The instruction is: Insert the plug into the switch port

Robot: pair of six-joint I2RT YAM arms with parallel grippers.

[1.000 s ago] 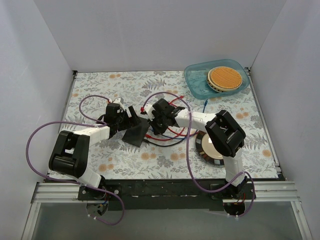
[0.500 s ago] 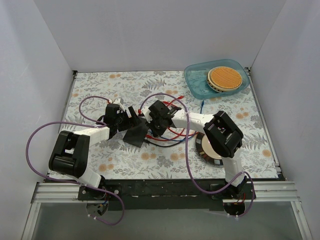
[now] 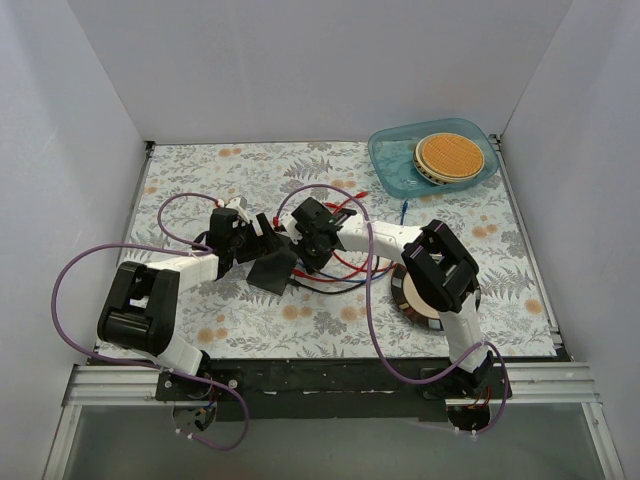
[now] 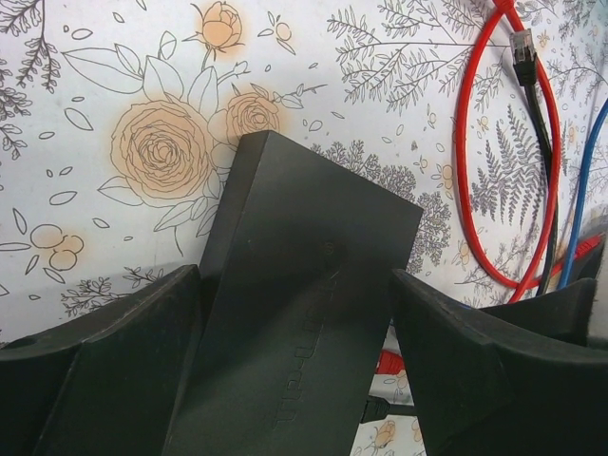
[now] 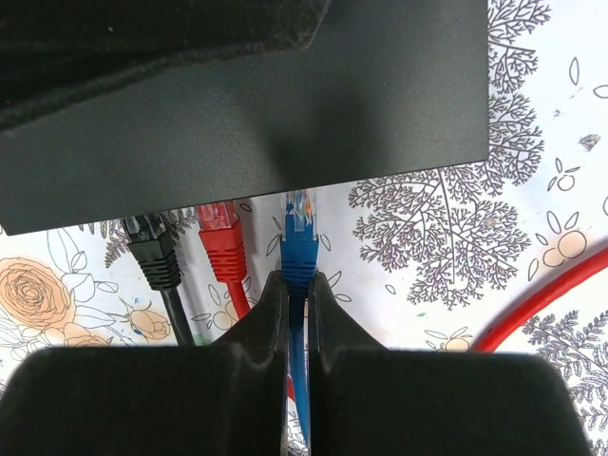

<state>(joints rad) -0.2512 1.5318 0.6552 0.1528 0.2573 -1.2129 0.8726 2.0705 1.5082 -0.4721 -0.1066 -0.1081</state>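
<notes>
On the floral counter (image 3: 330,170) the flat black switch (image 4: 313,218) sits tilted between the wide-spread fingers of the left gripper (image 4: 294,280), which clamp its two long sides. The right gripper (image 5: 296,282) pinches the rear of the blue plug (image 5: 298,233), whose clear tip meets the switch's edge. It lies just right of a red plug (image 5: 221,233) and a black plug (image 5: 152,249), and the switch port itself is hidden.

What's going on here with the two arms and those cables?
The left gripper clamps the black network switch by its sides. The right gripper pinches the blue Ethernet plug, its clear tip at the switch's port edge, not visibly seated. A red plug and a black plug sit beside it.
</notes>
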